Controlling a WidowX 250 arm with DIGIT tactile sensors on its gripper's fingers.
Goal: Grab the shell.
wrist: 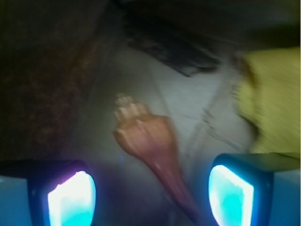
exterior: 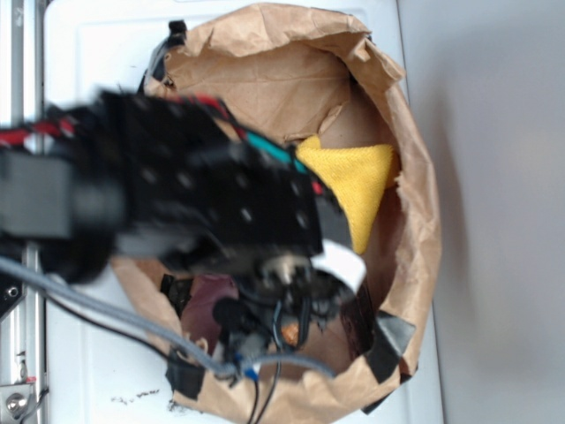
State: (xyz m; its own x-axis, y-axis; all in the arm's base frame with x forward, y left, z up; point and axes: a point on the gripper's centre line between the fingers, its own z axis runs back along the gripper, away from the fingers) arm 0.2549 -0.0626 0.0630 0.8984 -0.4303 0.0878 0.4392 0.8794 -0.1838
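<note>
Inside a crumpled brown paper bag (exterior: 415, 177) that lies on a white surface (exterior: 97, 53), the black robot arm (exterior: 177, 185) reaches down from the left, blurred in the exterior view and covering most of the bag's interior. Its gripper (exterior: 291, 305) sits low in the bag near the lower rim, and from this side the fingers are lost among dark parts and cables (exterior: 115, 314), so the exterior view alone does not settle how they stand. A yellow cloth (exterior: 357, 181) lies folded to a point in the right half of the bag, just beside the arm's end, and a dark reddish patch (exterior: 207, 300) shows at the bag's lower left under the arm. A small orange spot (exterior: 290, 333) peeps out below the gripper, too small to identify. The wrist view is clearer on the essentials: the gripper (wrist: 150, 190) is spread wide, its two glowing blue-white fingertips (wrist: 71, 197) standing well apart at the bottom corners with nothing held between them. The shell (wrist: 148, 139), orange-brown with a ribbed blunt end toward the top and a long pointed tip running down and to the right, lies on the pale grey floor (wrist: 188, 94) of the bag between the two fingers and slightly ahead of them, touching neither. The yellow cloth (wrist: 273, 103) fills the right edge, a dark ragged object (wrist: 169, 52) lies beyond the shell, and a dim brownish area (wrist: 47, 94) occupies the left.
</note>
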